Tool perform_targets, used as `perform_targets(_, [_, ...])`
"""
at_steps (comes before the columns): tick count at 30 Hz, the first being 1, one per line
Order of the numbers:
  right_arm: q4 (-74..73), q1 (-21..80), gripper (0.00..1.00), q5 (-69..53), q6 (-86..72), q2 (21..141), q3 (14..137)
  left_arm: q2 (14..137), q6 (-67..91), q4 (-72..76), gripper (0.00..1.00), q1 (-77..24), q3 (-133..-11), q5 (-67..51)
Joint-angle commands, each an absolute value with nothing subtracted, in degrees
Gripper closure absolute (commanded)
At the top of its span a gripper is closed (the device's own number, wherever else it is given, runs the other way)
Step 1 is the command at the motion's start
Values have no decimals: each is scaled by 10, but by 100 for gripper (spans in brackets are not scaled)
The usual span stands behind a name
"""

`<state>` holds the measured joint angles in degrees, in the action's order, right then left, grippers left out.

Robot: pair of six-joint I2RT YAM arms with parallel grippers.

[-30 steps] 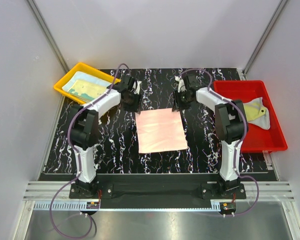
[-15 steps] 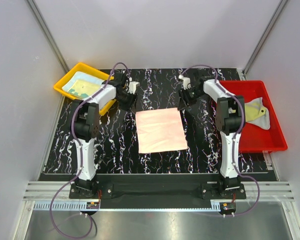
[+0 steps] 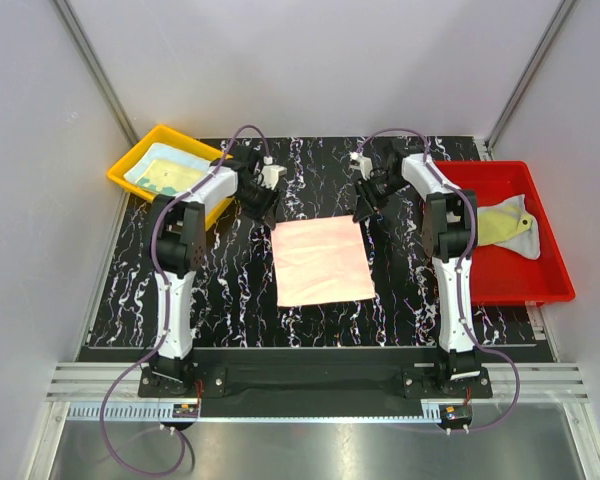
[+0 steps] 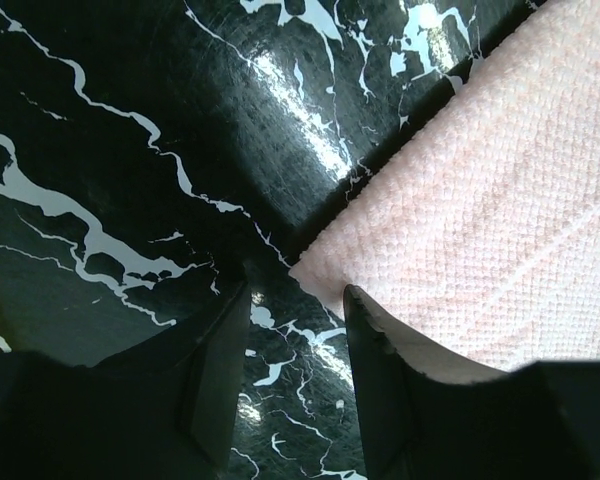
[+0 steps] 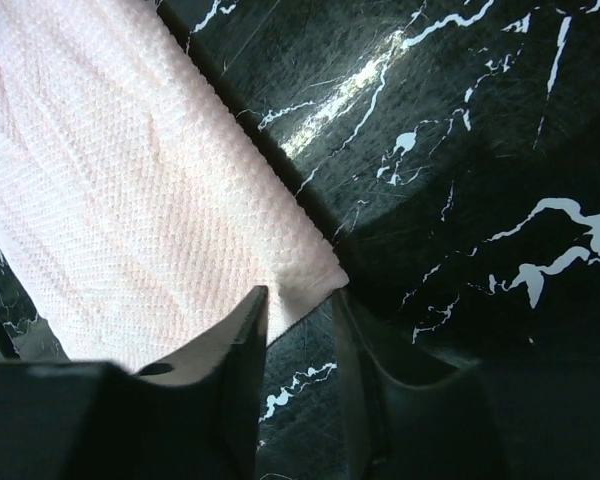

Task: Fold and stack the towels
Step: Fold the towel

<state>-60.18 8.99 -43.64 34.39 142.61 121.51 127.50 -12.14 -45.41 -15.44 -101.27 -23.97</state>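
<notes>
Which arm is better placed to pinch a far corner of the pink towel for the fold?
Right, marginally. The right gripper stands open with the pink towel corner partly in its gap; the left gripper, also open, has only the corner tip inside. Both look usable.

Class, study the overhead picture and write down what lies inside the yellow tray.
Inside the yellow tray lies a light blue towel with a pale yellow patch on it. The left arm covers the tray's near right corner, and the cloth hides anything beneath it.
</notes>
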Motion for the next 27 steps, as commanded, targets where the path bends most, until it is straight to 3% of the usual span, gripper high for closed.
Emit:
perform_targets(1, [-618, 89, 64, -445, 367, 1437, 1241, 1285, -139, -456, 54, -155, -1038, -247])
perform_targets(5, [-616, 89, 80, -442, 367, 1439, 1243, 1295, -141, -461, 58, -156, -1049, -253])
perform_targets(10, [-601, 90, 100, -433, 360, 1435, 1241, 1310, -150, -470, 83, -155, -1064, -270])
perform_targets(14, [-595, 89, 100, -428, 358, 1434, 1240, 1317, -151, -471, 99, -156, -1079, -277])
perform_targets(27, [-490, 89, 100, -392, 331, 1384, 1207, 1302, -157, -464, 100, -156, -1136, -258])
